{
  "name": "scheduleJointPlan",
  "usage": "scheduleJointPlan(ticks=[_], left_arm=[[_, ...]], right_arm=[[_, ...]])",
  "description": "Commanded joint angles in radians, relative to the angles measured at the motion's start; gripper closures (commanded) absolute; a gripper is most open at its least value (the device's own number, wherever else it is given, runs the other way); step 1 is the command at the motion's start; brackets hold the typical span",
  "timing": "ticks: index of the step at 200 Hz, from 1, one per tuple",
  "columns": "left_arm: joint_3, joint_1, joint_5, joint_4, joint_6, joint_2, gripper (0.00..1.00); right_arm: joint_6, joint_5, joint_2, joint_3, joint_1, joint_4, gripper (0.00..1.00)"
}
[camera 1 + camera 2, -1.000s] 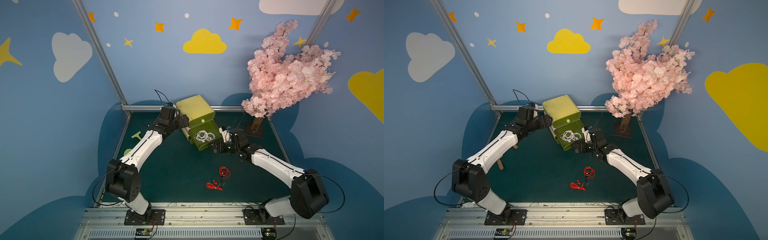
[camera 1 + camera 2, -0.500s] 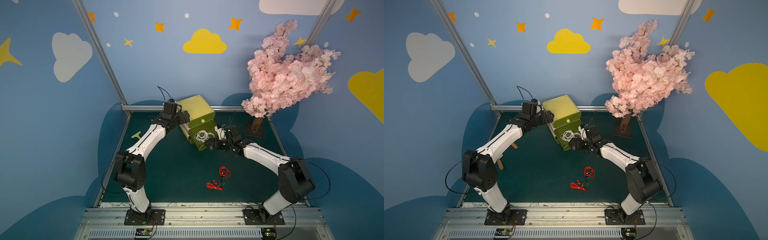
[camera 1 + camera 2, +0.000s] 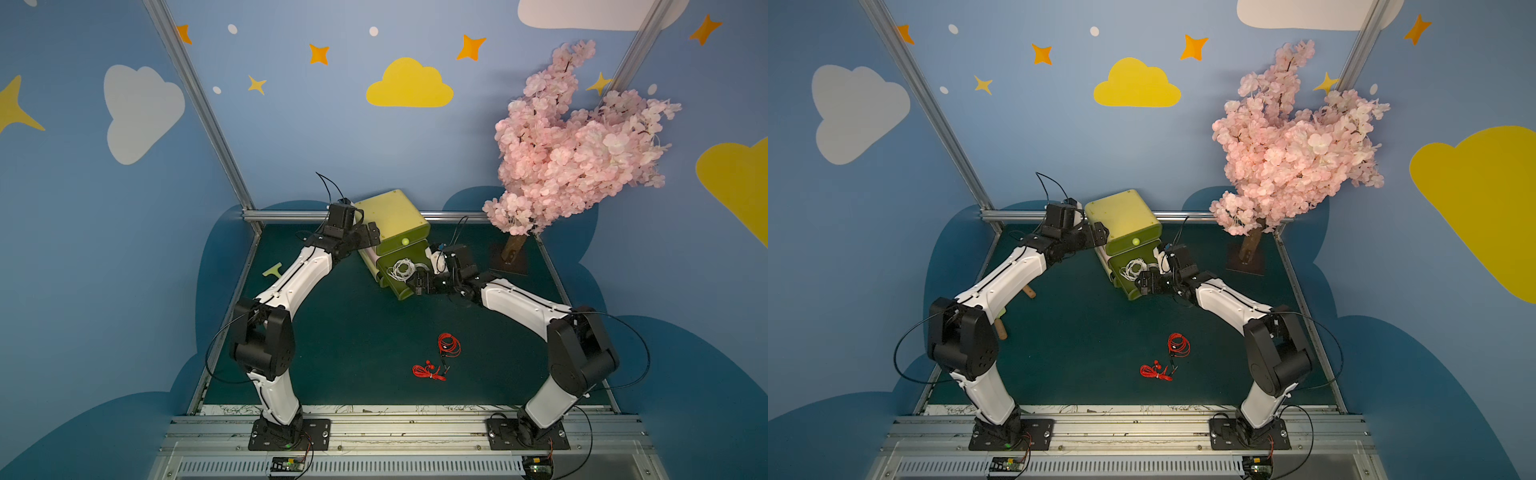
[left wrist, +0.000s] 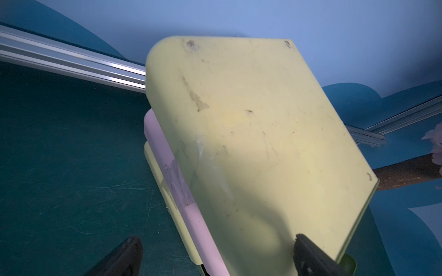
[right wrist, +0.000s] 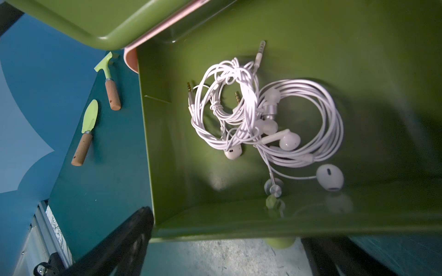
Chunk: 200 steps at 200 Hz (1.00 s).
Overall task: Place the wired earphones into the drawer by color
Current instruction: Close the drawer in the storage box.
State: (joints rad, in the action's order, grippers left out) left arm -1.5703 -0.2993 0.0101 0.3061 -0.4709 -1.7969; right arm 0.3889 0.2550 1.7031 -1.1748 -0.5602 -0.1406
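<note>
R end effector (image 5: 227, 227): fingers (image 5: 126, 236) wide apart, nothing clamped. It sits at the front wall of the pulled-out dark green plastic drawer (image 5: 167, 143), w/ the pale green round knob (image 5: 279, 241) in the gap between the fingers. Contact w/ the knob can't be told.

On that drawer's floor lies a tangle of white wired earphones (image 5: 251, 114): coiled cable, white buds, metal plugs. The bundles overlap, so no sure count.

L end effector (image 4: 216, 240): fingers (image 4: 119, 258) apart too, clamping nothing. They straddle a side edge of the yellow-green plastic drawer cabinet (image 4: 251, 131), one finger over its top face, the other beside it above the bench. Touching or not, can't tell.

The cabinet stands skewed at the back of the dark green bench (image 3: 353, 332), w/ a pink tier (image 4: 167, 162) under its top section.

Two red wired earphone coils (image 3: 449, 345) lie on the bench near its front edge. They sit just beside each other, well apart from the cabinet and both end effectors.

A green toy rake (image 5: 110, 78) and a green toy trowel (image 5: 86, 133), both w/ wooden handles, lie on the bench on the L arm's side of the cabinet.

A pink blossom tree (image 3: 573, 153) stands at the back corner on the R arm's side.
</note>
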Motion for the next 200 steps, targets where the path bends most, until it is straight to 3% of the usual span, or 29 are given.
scheduleJointPlan(ticks=[1, 114, 200], left_arm=[[0.017, 0.004, -0.009, 0.010, 0.009, 0.001, 0.00], [0.046, 0.005, 0.000, 0.004, 0.006, 0.018, 0.00], [0.056, 0.005, -0.005, 0.002, 0.000, 0.019, 0.00]], right_arm=[[-0.030, 0.018, 0.029, -0.081, -0.013, 0.090, 0.02], [-0.022, 0.004, 0.003, -0.094, -0.052, 0.065, 0.02], [-0.041, 0.004, 0.097, -0.166, -0.052, 0.138, 0.02]])
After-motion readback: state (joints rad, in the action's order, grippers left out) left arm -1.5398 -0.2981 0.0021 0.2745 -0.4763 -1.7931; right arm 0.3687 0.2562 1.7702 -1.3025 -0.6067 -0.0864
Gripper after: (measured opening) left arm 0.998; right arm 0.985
